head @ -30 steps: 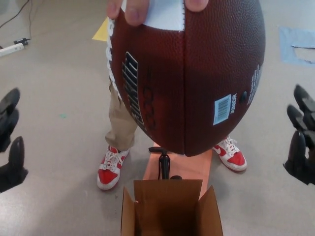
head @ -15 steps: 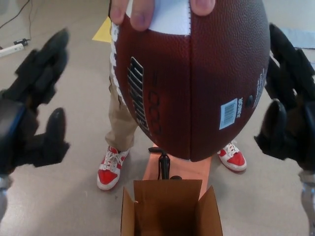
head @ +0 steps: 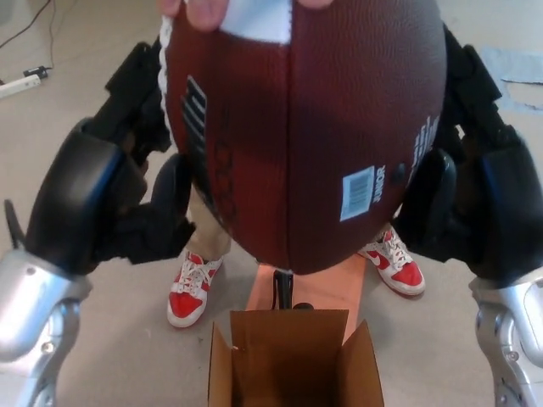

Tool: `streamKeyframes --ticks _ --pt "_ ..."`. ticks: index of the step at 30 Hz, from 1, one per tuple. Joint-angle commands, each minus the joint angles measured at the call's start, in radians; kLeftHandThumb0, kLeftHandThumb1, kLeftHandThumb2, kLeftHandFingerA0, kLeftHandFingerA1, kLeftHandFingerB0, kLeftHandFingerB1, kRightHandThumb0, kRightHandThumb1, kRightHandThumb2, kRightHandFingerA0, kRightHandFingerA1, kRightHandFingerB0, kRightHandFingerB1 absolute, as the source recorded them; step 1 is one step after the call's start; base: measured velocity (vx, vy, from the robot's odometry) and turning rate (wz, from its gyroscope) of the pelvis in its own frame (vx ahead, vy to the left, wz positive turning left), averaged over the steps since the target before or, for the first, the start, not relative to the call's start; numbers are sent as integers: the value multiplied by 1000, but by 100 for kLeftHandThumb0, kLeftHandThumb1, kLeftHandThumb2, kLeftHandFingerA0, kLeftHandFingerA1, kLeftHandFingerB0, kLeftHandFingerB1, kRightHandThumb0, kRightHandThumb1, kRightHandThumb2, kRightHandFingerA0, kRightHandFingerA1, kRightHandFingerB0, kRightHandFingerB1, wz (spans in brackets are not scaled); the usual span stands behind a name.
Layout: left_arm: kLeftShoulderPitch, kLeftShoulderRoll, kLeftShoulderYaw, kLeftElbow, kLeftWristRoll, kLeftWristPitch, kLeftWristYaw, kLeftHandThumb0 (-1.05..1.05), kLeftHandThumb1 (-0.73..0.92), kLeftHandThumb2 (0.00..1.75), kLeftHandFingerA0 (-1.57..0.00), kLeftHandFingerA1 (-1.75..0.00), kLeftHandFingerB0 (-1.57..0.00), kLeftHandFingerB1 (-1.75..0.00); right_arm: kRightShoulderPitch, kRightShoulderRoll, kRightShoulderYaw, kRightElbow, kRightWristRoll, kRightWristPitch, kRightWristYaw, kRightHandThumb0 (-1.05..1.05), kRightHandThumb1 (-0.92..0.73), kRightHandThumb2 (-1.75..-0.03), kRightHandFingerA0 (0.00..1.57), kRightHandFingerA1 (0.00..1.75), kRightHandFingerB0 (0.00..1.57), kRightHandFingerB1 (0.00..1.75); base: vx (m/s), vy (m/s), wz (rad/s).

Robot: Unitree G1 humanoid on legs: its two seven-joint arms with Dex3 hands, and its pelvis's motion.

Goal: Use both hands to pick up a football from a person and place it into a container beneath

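Note:
A brown football [head: 305, 127] with a white stripe and a barcode label hangs point-down in the middle of the head view. A person's fingers [head: 204, 10] still grip its top end. My left hand [head: 127, 178] presses against the ball's left side, thumb low and fingers high behind it. My right hand [head: 471, 178] cups the right side the same way. Straight below the ball's tip stands an open cardboard box [head: 222, 373] with its flaps spread.
The person stands just behind the box in red and white shoes [head: 191, 288]. An orange board [head: 339, 288] and a black upright handle [head: 282, 288] sit between the box and the shoes. Blue tape [head: 517, 64] marks the floor at the right.
Both hands have risen from the picture's edges and closed inward onto the football's sides. The ball has shifted slightly left and looms a little larger.

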Motion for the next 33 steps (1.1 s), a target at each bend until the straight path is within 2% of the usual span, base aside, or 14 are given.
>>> streamKeyframes --ticks 1,13,15,16,17,18,19,23,24,26,27,29,30,33 --pt "-42 -40 -89 -62 15 120 38 -87 77 112 0 -10 0 -11 -17 23 46 -51 -84 47 -51 -95 -82 -111 8 9 8 8 0 0 0" --pt "-45 -104 -200 -133 115 157 155 -86 75 112 0 -12 0 -13 -59 85 84 -50 -26 89 -85 -85 -77 -109 2 14 2 15 0 0 0" --pt "-43 -106 -225 -126 158 158 175 -87 75 99 0 -5 0 -9 -60 89 109 -54 -17 141 -69 -80 -77 -111 0 16 0 16 0 0 0" --pt "-42 -107 -237 -111 174 146 179 -82 73 93 0 -5 0 -11 -62 86 123 -49 -39 153 -68 -76 -92 -73 0 16 0 21 0 0 0" --pt "-40 -107 -250 -94 191 131 182 -82 73 93 0 -5 0 -11 -64 82 139 -41 -64 161 -69 -76 -92 -73 0 16 0 21 0 0 0" --pt "-35 -105 -266 -85 221 123 195 -85 81 114 0 -10 0 -12 -63 83 155 -32 -84 165 -75 -76 -77 -96 0 14 0 19 0 0 0" --pt "-32 -108 -281 -73 246 120 212 -86 83 115 0 -10 0 -13 -58 98 171 -22 -88 177 -90 -75 -78 -100 2 15 1 20 0 0 0" --pt "-31 -134 -295 -22 266 98 251 -82 82 115 0 -13 0 -16 -51 133 189 15 -68 195 -120 -76 -79 -101 0 13 0 20 0 0 0" --pt "-36 -138 -291 -3 263 88 256 -81 82 114 0 -14 -1 -17 -50 143 188 23 -52 204 -127 -72 -92 -75 0 15 1 22 0 0 0" --pt "-36 -138 -291 10 265 79 259 -80 81 114 0 -14 -1 -18 -48 152 188 29 -33 212 -131 -70 -92 -74 0 14 2 22 0 0 0" --pt "-38 -139 -291 28 265 70 261 -78 82 115 0 -15 -2 -19 -49 157 188 42 -36 213 -139 -74 -81 -113 0 18 3 22 0 0 0" --pt "-43 -139 -287 48 264 55 263 -76 81 114 0 -16 -2 -20 -55 160 184 54 -30 217 -141 -75 -81 -113 0 17 2 21 0 0 0" --pt "-41 -140 -286 60 256 44 261 -77 77 96 0 -10 -2 -19 -53 161 185 62 -27 215 -141 -74 -82 -113 0 17 1 21 0 0 0" --pt "-36 -146 -280 94 232 30 253 -80 79 100 0 -7 0 -15 -50 156 183 80 -33 216 -147 -75 -82 -113 0 16 1 19 0 0 0"
